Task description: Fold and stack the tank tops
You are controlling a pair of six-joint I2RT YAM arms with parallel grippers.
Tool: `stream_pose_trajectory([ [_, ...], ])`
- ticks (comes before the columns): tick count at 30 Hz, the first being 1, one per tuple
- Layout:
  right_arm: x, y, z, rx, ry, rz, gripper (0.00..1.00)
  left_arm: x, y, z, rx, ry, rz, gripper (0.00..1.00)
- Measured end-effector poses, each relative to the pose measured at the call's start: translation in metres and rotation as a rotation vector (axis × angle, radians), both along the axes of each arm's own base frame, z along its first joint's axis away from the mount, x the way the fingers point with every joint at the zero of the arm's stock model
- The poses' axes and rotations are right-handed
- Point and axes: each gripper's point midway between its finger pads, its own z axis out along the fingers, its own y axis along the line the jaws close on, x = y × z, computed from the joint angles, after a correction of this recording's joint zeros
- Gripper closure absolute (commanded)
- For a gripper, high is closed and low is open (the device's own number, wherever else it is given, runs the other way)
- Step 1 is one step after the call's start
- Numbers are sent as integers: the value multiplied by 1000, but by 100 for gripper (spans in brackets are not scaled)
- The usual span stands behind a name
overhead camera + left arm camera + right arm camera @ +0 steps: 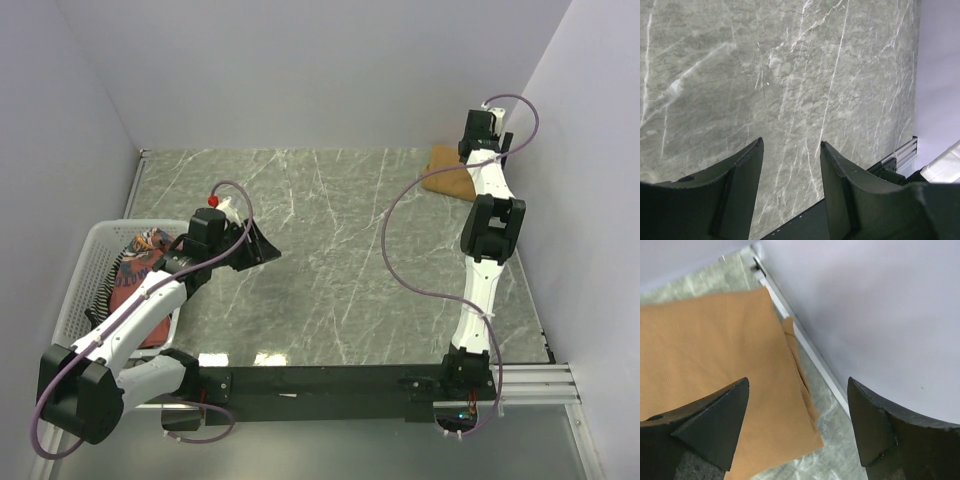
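White plastic mesh forms the basket [85,270] at the left edge of the table [330,220], and two of the tank tops lie bunched inside it: the rust-red one [152,328] towards the near end and a dark striped one [110,272] along the basket's left wall, both partly hidden under the left arm, which reaches across the basket. The left gripper [262,248] hangs just past the basket's right rim, above bare grey marble; in its wrist view the two dark fingers [742,190] stand well apart with only the tabletop between them, so the jaws are open and hold nothing. The middle of the table carries nothing but the veined stone. The tan-brown tank top [445,170] lies folded flat in the far right corner, close to the right wall [865,300]. The right gripper [797,382] is above it, jaws spread wide, one finger over the cloth and the other over the strip beside the wall, gripping nothing.
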Motion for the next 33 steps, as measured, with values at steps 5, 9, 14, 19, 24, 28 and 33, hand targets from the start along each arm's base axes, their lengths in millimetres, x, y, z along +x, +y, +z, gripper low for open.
stream_pose_trajectory([
  [5,0,19,17,38,-66,-19,10,3,5,0,2,0,20,44],
  [9,-21,68,37,103,-108,4,8,8,11,-1,10,0,53,44],
  [14,-74,169,89,250,-222,133,7,19,32,-4,66,13,180,45],
  [19,-140,289,144,414,-353,378,7,56,105,21,153,43,526,40],
  [24,-204,382,135,545,-300,612,7,70,215,37,176,77,960,29],
  [28,-237,421,99,589,-180,714,8,55,291,17,186,172,1236,29],
  [33,-267,446,74,610,-77,791,7,37,328,-48,193,363,1356,33],
])
